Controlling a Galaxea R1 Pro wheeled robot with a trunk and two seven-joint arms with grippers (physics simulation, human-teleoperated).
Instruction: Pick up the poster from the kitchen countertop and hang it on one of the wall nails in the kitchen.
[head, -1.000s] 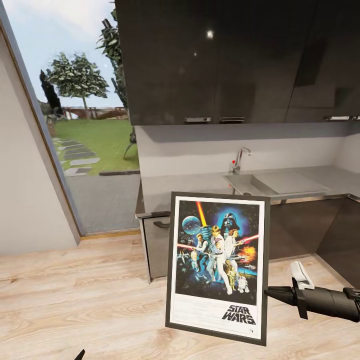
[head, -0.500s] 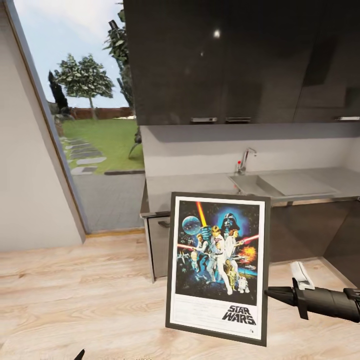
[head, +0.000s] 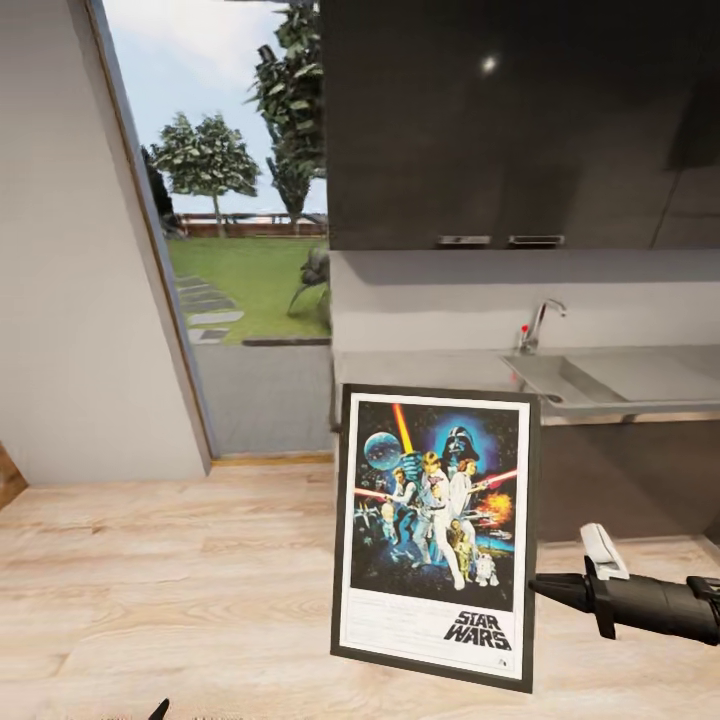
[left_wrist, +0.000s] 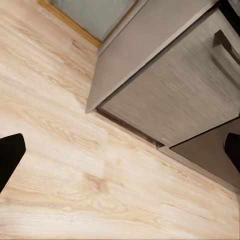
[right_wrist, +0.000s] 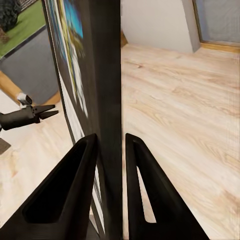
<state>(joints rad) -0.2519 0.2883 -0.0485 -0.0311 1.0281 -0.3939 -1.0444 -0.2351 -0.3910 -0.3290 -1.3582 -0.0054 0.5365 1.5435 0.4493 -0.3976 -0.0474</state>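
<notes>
Pale wood flooring (head: 180, 590) ran across the near part of the head view, and above it you held the poster (head: 435, 535) upright, slightly tilted, clear of the floor and in front of the dark lower cabinet fronts (head: 620, 480). Your right gripper (head: 540, 585) met the poster's right edge near its lower half, the arm reaching in from the right. Behind it lay the kitchen countertop (head: 440, 368), grey, with the sink (head: 590, 382) and chrome tap (head: 538, 322) to the right, under dark wall cabinets (head: 520, 120). A glass door (head: 240, 270) to the left showed lawn and trees.

In the left wrist view, your left gripper (left_wrist: 120, 155) was spread wide, one fingertip (left_wrist: 9, 155) at each side, with bare floor and a cabinet corner (left_wrist: 165, 95) between them.

In the right wrist view, your right gripper (right_wrist: 110, 145) pinched the poster's black frame edge (right_wrist: 107, 75) between both fingers, with the left arm's tip (right_wrist: 30, 116) farther off.
</notes>
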